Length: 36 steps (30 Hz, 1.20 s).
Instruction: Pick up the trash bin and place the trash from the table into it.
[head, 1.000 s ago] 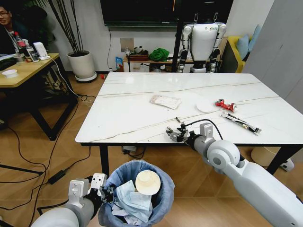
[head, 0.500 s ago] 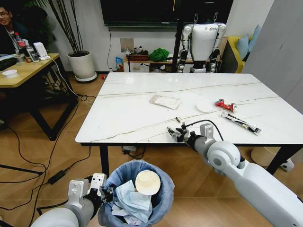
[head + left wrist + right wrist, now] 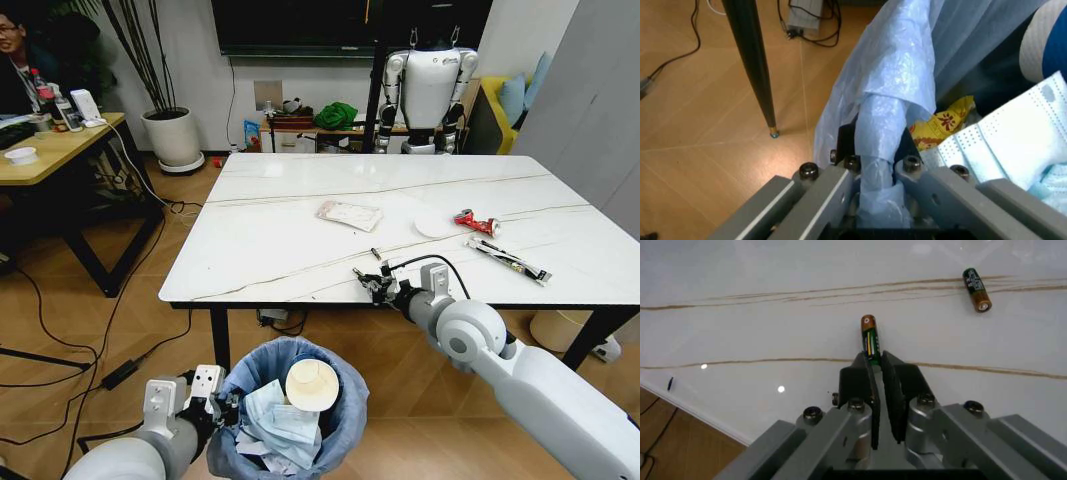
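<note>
Right hand [image 3: 876, 371]: pressed together on a green battery [image 3: 870, 341], pinching its near end low over the front edge of the bench [image 3: 280, 215]. I judge I have it by the end because it lies flat and offers little else to catch.
Left hand [image 3: 875, 167]: clamped on a fold of the blue liner at the rim of the trash bin [image 3: 345, 405], so I carry the bin by its edge.
Bin position: held in front of the bench's near side, below its top and a little to my left of the right hand. I keep it there, I judge, so anything lifted off the edge has a short way to fall.
Bin contents: some pale blue masks, one cup lying mouth up, some white crumpled paper; the left wrist view also shows one yellow wrapper scrap.
Batteries: two, the one I grip and a second battery [image 3: 976, 289] lying loose farther in.
Other trash on the bench: one clear pinkish packet [image 3: 349, 214], one round white lid [image 3: 434, 224], one crushed red can [image 3: 477, 222], one long black-white packet [image 3: 508, 259], all well apart from my right hand.
Count left on the bench: six pieces, by my reckoning.
</note>
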### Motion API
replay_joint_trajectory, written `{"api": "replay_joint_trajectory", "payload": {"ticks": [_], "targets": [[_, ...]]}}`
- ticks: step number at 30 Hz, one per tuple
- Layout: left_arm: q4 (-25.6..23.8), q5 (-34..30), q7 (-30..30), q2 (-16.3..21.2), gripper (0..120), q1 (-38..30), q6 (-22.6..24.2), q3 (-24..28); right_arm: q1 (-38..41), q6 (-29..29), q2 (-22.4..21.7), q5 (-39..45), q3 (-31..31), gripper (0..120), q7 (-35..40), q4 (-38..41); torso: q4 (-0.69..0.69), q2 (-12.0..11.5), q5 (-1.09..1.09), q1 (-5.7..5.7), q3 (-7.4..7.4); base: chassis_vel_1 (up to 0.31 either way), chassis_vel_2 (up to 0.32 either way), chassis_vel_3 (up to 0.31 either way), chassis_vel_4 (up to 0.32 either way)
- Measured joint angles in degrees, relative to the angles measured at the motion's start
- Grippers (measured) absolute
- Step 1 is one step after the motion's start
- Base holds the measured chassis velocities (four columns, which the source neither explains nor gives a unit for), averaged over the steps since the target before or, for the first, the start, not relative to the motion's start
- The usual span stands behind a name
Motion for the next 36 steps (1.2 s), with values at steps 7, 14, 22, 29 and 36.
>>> {"api": "replay_joint_trajectory", "payload": {"ticks": [7,14,22,29,36], "targets": [[0.0,0.0,0.0,0.0,0,-0.1,0.0,0.0,-0.4,0.0,0.1,0.2,0.3,2,0.8,0.6,0.0,0.0,0.0,0.0,0.01,0.0,0.0,0.0,0.0],[0.0,0.0,0.0,0.0,0,-0.1,0.0,-0.3,-0.7,-0.1,-0.2,2.0,2.2,2,2.0,4.4,0.0,0.0,0.01,0.02,0.01,0.0,0.0,0.0,0.0],[0.0,-1.1,-1.0,-0.1,0,-0.2,0.0,-0.7,-1.3,-0.3,-2.6,7.5,4.3,2,1.7,13.3,0.0,0.0,0.0,0.02,0.01,0.0,0.0,0.0,0.0],[0.0,-1.6,-1.4,-0.4,0,-0.7,0.0,-0.8,-5.5,-0.7,-5.9,10.9,8.1,1,-4.7,21.1,0.0,0.0,0.0,0.01,0.0,0.0,0.0,0.0,0.0],[0.5,-2.5,-2.1,-0.5,0,-1.5,0.0,-0.7,-8.7,-1.1,-7.9,10.6,10.0,1,-10.5,26.1,0.0,0.0,0.0,0.01,0.0,0.0,0.0,0.0,0.0]]}}
